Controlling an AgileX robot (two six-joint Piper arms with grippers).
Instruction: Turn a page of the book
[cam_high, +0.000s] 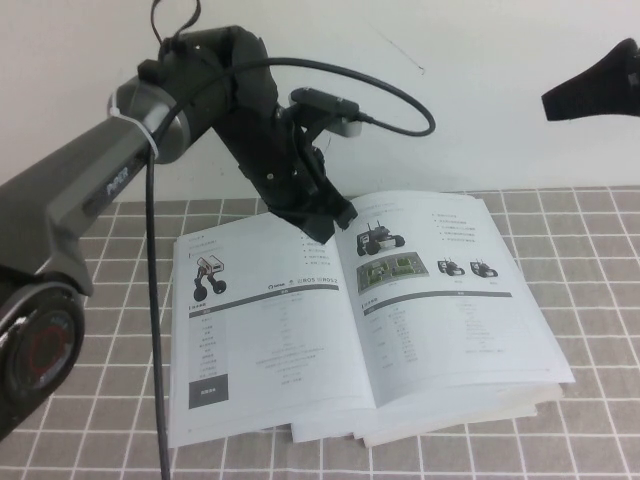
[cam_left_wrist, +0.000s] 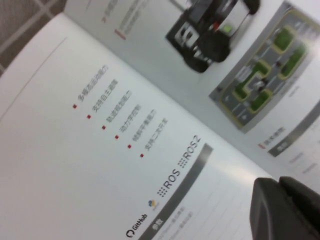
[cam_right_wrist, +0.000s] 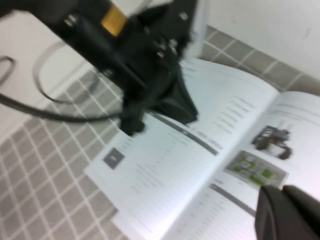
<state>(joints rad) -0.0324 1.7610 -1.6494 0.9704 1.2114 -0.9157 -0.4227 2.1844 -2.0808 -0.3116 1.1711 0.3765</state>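
Here the book (cam_high: 365, 320) lies open mid-surface; the left gripper (cam_high: 322, 222), fingers seemingly pressed together, hovers near the page (cam_high: 445, 290) at twelve o'clock; right gripper (cam_high: 595, 85) moves, fingers indiscernible. Sliding may crease glossy paper.

One open book (cam_high: 370, 320), two grippers: left gripper (cam_high: 325, 222), right gripper (cam_high: 590, 85).

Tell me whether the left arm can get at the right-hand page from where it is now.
Probably yes. The left gripper hovers over the book near its spine, and nothing lies on the page. The right gripper hangs high, off to the side, out of the way.
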